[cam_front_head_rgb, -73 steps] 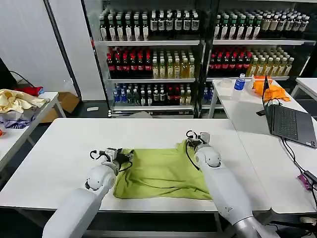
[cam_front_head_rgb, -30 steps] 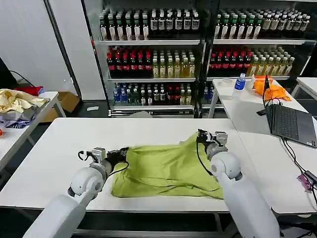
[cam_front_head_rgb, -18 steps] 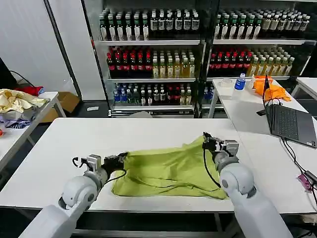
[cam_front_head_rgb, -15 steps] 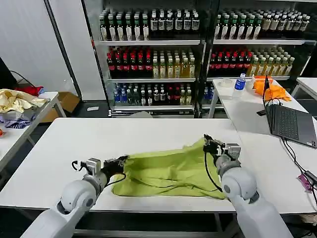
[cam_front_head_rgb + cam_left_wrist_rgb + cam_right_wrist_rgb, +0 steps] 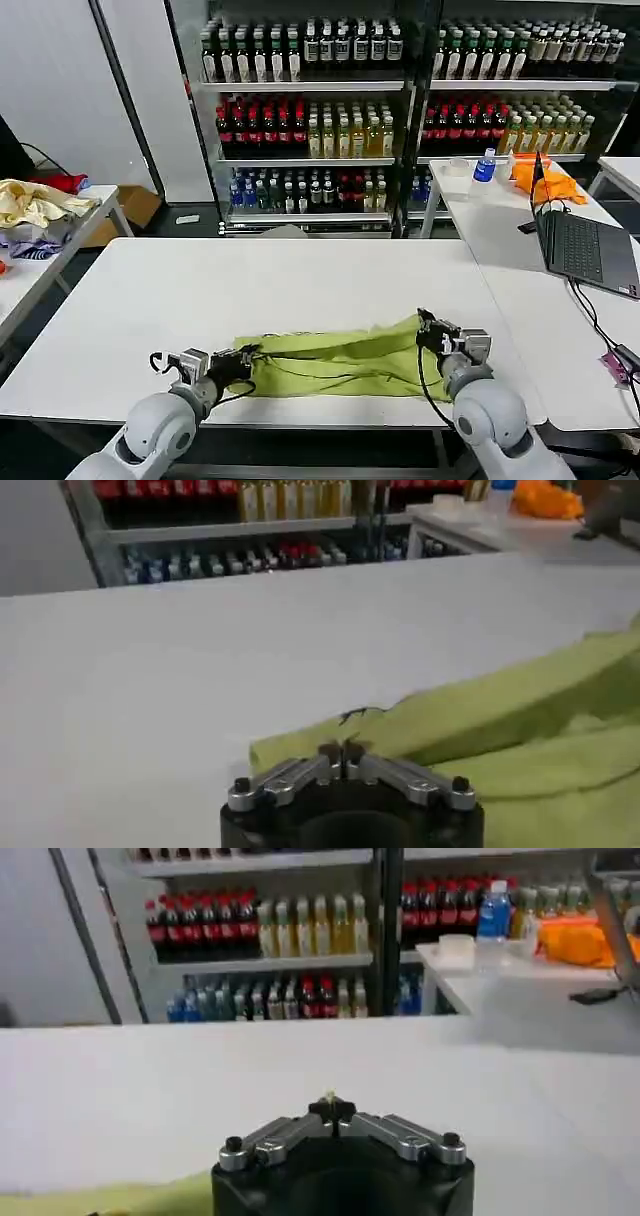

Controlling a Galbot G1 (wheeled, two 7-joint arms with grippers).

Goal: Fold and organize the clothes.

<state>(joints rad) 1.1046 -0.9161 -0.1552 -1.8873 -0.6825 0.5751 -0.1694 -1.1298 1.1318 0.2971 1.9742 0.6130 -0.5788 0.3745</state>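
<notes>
Now left pincer [image 5: 243, 358] and right pincer [image 5: 425, 328] each pinching lime T-shirt [image 5: 335, 362]; no legible writing.

Both grippers, left [image 5: 243, 357] and right [image 5: 425, 325], dragged the T-shirt [image 5: 340, 362] toward the table's [image 5: 200, 290] near edge, bunching it narrower.

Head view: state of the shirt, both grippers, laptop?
T-shirt: folded into a narrow band along the table's near edge, far edge lifted.
Left gripper: shut on the shirt's left end.
Right gripper: shut on its right end.
Laptop: open.
</notes>
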